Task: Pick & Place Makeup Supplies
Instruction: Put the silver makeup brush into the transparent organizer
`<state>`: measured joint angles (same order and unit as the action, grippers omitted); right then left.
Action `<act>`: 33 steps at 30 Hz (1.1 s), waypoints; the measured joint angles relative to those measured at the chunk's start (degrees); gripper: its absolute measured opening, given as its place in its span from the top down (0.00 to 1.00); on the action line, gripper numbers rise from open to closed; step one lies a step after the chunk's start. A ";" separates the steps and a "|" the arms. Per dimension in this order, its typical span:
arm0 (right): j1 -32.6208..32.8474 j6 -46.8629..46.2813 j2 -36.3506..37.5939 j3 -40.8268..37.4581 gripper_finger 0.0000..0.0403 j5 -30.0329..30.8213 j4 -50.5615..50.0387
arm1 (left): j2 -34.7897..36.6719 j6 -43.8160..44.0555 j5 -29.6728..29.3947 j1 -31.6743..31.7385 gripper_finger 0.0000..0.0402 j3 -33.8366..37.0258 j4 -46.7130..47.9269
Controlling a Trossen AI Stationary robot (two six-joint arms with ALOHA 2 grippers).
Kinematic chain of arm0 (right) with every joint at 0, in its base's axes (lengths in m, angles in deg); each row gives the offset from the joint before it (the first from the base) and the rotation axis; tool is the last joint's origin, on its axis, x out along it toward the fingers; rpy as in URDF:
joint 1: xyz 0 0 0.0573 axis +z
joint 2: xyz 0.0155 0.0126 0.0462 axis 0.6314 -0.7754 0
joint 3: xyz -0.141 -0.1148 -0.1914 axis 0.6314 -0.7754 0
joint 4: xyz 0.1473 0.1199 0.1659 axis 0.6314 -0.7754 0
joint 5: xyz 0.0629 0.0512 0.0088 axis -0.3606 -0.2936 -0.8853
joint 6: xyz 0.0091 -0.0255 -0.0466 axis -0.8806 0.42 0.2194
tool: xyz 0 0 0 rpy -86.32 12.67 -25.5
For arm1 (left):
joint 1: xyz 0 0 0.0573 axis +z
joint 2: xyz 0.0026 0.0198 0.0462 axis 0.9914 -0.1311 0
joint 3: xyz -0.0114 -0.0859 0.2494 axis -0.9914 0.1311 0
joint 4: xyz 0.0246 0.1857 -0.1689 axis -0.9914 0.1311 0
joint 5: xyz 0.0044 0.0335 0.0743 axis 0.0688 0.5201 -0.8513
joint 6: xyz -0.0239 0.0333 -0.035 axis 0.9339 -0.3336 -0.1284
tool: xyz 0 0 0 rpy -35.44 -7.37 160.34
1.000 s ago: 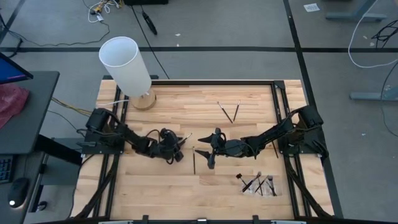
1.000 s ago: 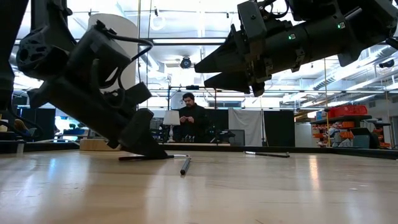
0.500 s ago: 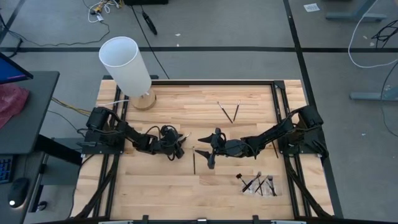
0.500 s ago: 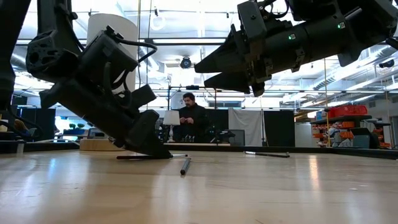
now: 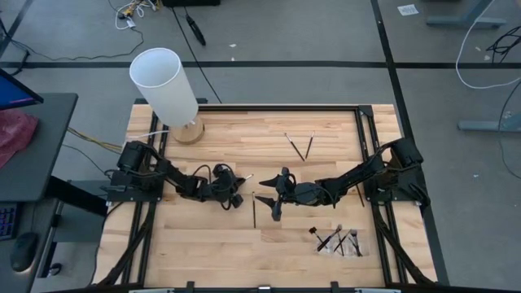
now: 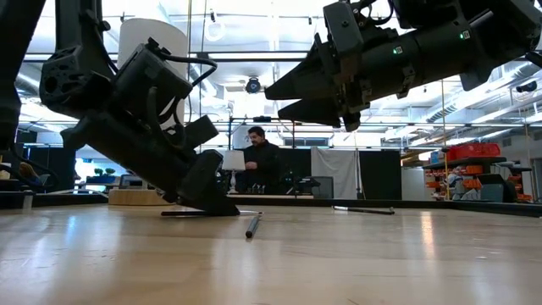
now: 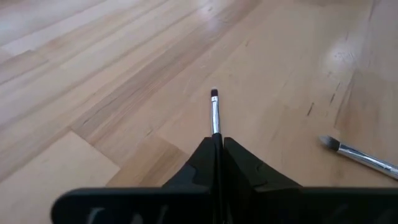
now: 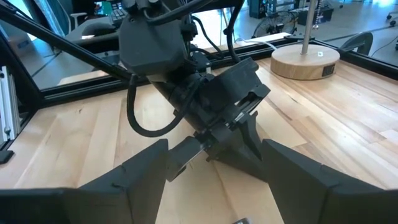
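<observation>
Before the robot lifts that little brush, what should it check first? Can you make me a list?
1. Left gripper shut on the makeup brush: ok.
2. Brush sits straight between the fingers: ok.
3. Brush already off the table: not yet.
4. Right gripper open and apart from the left one: ok.
5. Second loose brush close by, not touching the held one: ok.
6. White cylinder away from the arm: ok.
</observation>
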<state>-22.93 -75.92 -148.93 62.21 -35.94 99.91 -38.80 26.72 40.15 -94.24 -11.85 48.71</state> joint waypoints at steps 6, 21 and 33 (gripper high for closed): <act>0.07 0.37 0.44 -0.01 0.35 0.00 -1.68 | 0.26 -1.52 0.91 0.02 0.96 0.09 -0.39; 0.73 -0.36 5.77 0.01 0.35 -1.02 -14.94 | 10.52 -5.06 4.37 0.08 0.97 0.51 2.80; -2.83 -4.62 -2.39 -4.19 0.35 -5.83 -0.30 | 15.69 -14.02 6.41 -0.02 0.97 0.33 -14.36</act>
<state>-25.75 -80.54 -151.32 58.01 -41.77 99.60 -23.10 12.69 46.56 -94.26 -11.52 34.35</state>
